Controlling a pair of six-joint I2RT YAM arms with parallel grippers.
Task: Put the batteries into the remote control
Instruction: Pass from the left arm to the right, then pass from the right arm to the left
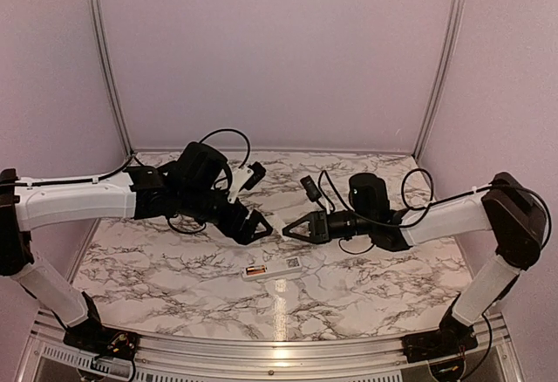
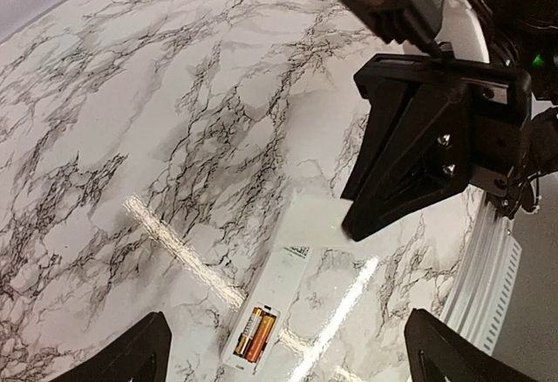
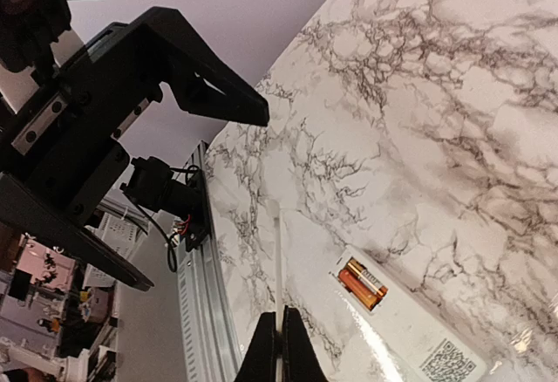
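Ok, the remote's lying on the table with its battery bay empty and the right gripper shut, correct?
No, the bay is not empty: the right wrist view shows two batteries side by side in the remote control. It does lie on the table, right gripper shut.

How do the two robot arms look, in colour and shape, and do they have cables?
Both the left arm and the right arm have white link covers with black joints and black wrist housings. The jaws are black and wedge-shaped, tapering to points. Thin black cables loop near each wrist.
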